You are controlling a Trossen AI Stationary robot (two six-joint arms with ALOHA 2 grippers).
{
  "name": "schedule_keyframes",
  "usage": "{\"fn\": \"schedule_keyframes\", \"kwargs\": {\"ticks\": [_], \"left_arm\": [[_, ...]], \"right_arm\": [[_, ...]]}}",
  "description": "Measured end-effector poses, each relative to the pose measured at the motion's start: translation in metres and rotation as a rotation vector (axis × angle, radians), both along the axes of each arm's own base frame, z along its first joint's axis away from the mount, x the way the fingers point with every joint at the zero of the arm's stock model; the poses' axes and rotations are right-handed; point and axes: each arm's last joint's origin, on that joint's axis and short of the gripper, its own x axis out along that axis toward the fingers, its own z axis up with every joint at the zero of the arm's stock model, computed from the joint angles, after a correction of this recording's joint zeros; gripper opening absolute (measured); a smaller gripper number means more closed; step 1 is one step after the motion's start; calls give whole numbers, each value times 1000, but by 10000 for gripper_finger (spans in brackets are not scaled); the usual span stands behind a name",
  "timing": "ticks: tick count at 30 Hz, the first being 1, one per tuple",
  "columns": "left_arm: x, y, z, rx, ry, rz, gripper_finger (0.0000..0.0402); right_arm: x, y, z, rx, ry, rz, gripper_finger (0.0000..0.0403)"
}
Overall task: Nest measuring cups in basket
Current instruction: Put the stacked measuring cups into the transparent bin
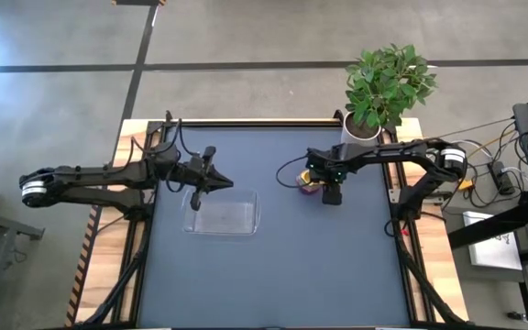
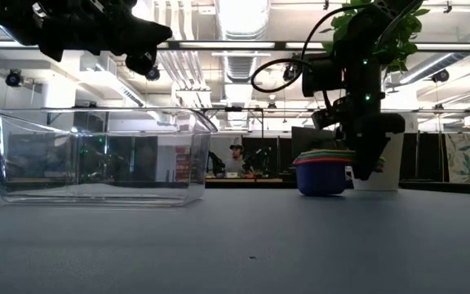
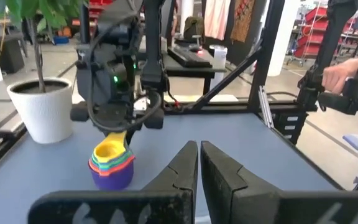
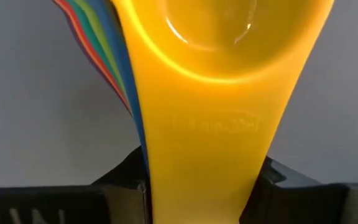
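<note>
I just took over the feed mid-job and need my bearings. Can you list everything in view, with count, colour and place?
measuring cups: one nested stack, yellow on top, purple at the bottom, other colours between; on the table right of centre, outside the basket.
basket: one, clear plastic, empty; on the table left of centre.
plant pot: one, white, holding a green leafy plant; at the table's far right edge.
table: one, dark blue-grey top.
people: at least two, one far off in the room behind, another with a hand showing near the table.
left gripper: one, dark, shut; above the basket's far edge.
right gripper: one, dark; fingers either side of the yellow cup's handle.
</note>
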Motion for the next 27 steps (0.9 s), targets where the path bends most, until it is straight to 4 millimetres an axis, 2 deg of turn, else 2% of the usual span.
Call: {"fn": "schedule_keyframes", "kwargs": {"ticks": [8, 13, 19, 27], "left_arm": [[-25, -6, 28, 33, 21, 4, 2], [-47, -11, 39, 73, 42, 45, 2], [-65, -15, 32, 85, 2, 90, 2], [-74, -17, 21, 91, -27, 136, 2]], "right_arm": [[3, 23, 14, -6, -70, -23, 129], [17, 42, 38, -30, -179, -29, 126], [34, 56, 62, -55, -270, 15, 124], [44, 56, 81, -72, -357, 30, 123]]}}
